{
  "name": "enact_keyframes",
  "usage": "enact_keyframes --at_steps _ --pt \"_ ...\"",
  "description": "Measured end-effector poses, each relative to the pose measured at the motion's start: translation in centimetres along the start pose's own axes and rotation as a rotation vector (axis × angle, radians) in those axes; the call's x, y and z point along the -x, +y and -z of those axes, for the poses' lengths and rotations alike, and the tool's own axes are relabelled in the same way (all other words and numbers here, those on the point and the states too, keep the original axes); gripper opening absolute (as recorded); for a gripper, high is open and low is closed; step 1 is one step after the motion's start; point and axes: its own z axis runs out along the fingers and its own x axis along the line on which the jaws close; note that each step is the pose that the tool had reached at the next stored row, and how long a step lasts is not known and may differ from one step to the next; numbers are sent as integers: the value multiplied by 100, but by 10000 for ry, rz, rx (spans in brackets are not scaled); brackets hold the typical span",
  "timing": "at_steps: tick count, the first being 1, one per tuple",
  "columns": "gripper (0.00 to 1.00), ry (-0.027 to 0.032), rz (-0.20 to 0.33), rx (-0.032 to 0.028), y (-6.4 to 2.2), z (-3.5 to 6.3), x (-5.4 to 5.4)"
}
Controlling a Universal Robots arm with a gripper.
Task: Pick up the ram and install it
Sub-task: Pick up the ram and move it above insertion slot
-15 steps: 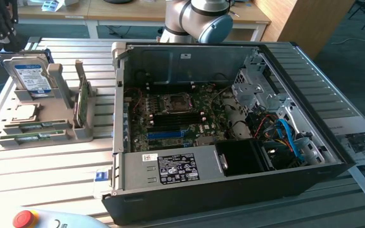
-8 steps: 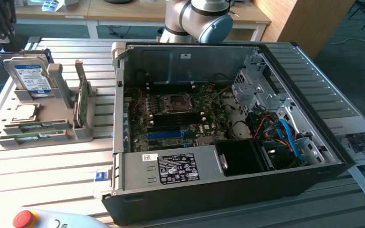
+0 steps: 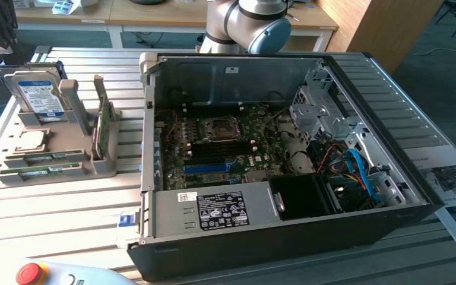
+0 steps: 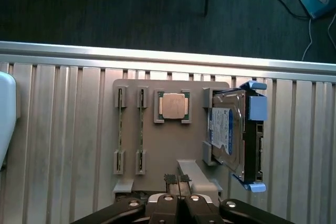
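Two ram sticks [image 3: 44,158] lie in slots of a grey parts holder [image 3: 93,169] on the slatted table, at the exterior view's left of the open computer case [image 3: 291,178]. From the wrist view, both ram sticks [image 4: 120,129] stand on edge side by side in the holder [image 4: 168,145]. My gripper [image 4: 177,178] hovers high above the holder. Its fingers are shut with nothing between them. The motherboard's memory slots [image 3: 209,168] sit inside the case below the processor socket [image 3: 218,127].
The holder also carries a processor chip [image 4: 174,105], a silver hard drive with a blue label [image 4: 227,132] and a tall green card [image 3: 101,127]. A red stop button [image 3: 28,272] sits at the table's near edge. My arm's elbow [image 3: 260,27] rises behind the case.
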Motion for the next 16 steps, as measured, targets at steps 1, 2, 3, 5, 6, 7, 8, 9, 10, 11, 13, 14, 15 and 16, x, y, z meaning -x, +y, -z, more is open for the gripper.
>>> enact_keyframes --at_steps 1,2,3,5,6,7,8,9,10,11,13,14,15,16 --pt "11 0 1 0 0 0 0" --pt "11 0 1 0 0 0 0" --pt "11 0 0 0 0 0 0" --pt "11 0 1 0 0 0 0" --pt "11 0 0 -1 0 0 0" --pt "11 0 1 -1 0 0 0" --pt "11 0 2 -1 0 0 0" --pt "11 0 19 0 0 0 0" --pt "11 1 50 2 0 0 0" --pt "11 1 80 3 0 0 0" --pt "11 2 144 8 0 0 0" --pt "11 2 166 8 0 0 0" --pt "11 3 168 9 0 0 0" --pt "11 2 170 9 0 0 0"
